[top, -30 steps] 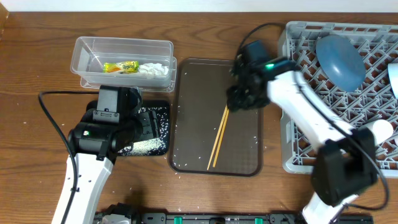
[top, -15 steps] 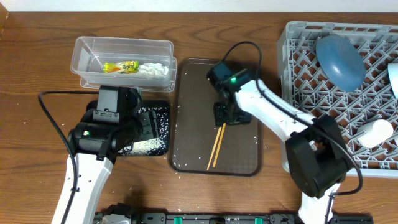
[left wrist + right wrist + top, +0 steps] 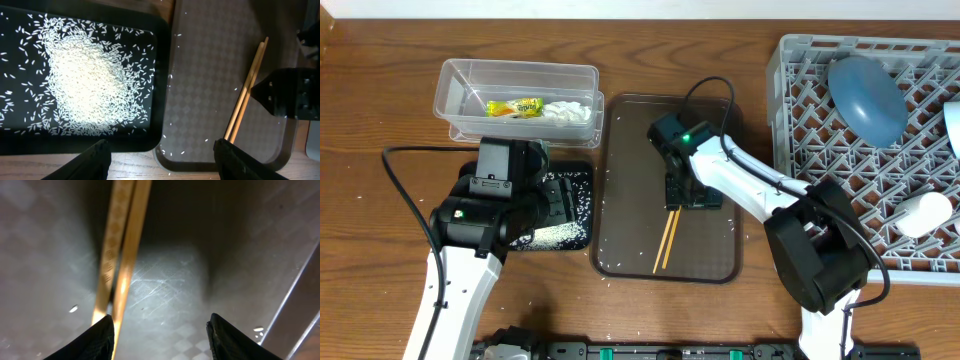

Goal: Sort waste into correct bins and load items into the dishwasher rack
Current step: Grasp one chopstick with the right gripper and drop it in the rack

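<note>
A pair of wooden chopsticks [image 3: 669,232] lies on the brown serving tray [image 3: 630,150]. My right gripper [image 3: 686,192] is open and low over their upper end. In the right wrist view the chopsticks [image 3: 123,255] run just inside the left finger of that gripper [image 3: 160,340], with nothing gripped. My left gripper [image 3: 162,160] is open and empty, above the black tray [image 3: 582,176] that holds a pile of rice [image 3: 85,85]. The clear tub [image 3: 520,72] holds the yellow-green wrapper [image 3: 515,106] and white tissue [image 3: 570,112]. The grey rack [image 3: 820,170] holds a dark-blue plate [image 3: 865,95] and a white cup [image 3: 925,212].
A few rice grains [image 3: 172,150] lie scattered on the brown tray [image 3: 215,70] and on the wooden table beside it. Another cup [image 3: 953,125] shows at the rack's right edge. The chopsticks [image 3: 245,100] and my right gripper [image 3: 292,92] also show in the left wrist view.
My right gripper has moved left and towards the front, from the brown tray's far right corner, over the chopsticks' upper end. The left arm has not moved.
</note>
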### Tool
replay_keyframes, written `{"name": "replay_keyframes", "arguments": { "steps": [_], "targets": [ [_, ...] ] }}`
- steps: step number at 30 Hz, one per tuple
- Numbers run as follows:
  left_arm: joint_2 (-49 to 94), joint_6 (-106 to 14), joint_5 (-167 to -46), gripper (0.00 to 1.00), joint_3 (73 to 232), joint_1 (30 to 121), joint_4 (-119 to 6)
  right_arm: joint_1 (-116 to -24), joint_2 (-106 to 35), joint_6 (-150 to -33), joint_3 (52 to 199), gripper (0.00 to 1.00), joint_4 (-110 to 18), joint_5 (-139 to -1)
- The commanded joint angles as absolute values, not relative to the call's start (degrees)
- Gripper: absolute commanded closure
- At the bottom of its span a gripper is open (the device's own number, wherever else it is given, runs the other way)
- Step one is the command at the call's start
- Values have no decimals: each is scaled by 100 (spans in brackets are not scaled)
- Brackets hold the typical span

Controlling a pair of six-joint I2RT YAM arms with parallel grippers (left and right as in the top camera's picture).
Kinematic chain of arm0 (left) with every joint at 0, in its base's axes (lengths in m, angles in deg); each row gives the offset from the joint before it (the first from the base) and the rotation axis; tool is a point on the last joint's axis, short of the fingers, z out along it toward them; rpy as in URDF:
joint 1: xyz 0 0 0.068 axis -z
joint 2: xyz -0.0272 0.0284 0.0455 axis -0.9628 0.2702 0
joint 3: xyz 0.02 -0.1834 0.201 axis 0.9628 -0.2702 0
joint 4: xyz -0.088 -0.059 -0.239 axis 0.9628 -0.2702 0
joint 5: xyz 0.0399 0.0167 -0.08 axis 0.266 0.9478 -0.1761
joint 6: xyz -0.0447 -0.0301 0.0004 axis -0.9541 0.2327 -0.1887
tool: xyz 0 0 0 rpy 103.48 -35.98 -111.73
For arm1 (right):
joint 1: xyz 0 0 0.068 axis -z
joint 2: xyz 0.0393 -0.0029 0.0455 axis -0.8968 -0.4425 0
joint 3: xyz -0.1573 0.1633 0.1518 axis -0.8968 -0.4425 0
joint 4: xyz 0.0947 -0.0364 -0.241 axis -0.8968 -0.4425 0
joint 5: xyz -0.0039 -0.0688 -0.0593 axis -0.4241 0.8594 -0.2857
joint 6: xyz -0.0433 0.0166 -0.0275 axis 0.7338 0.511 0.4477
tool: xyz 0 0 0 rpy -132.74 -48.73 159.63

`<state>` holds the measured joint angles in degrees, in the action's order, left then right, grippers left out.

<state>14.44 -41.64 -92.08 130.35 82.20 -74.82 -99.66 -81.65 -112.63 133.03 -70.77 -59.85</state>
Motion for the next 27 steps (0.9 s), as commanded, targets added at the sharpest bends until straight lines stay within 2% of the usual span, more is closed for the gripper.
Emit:
{"name": "replay_keyframes", "arguments": {
  "steps": [1,13,16,20,27],
  "targets": [
    [1472,-4175,-9190,31,13085,8190,-7517,-10018,-8235,-11458,13073,42,-6955,-5858],
    [1472,-4175,-9192,31,13085,8190,-7539,-9933,-8235,-11458,12929,42,-6780,-5937],
    [1472,-4175,-9192,31,13085,8190,-7558,-9889,-8235,-11462,12929,53,-6819,-5941],
    [1472,-4175,-9192,31,13085,8190,-7576,-9889,-8235,-11484,12929,76,-6804,-5937],
    [1472,-4175,-9192,31,13085,8190,-7580,-9756,-8235,-11482,12929,99,-6808,-5937]
  ]
}}
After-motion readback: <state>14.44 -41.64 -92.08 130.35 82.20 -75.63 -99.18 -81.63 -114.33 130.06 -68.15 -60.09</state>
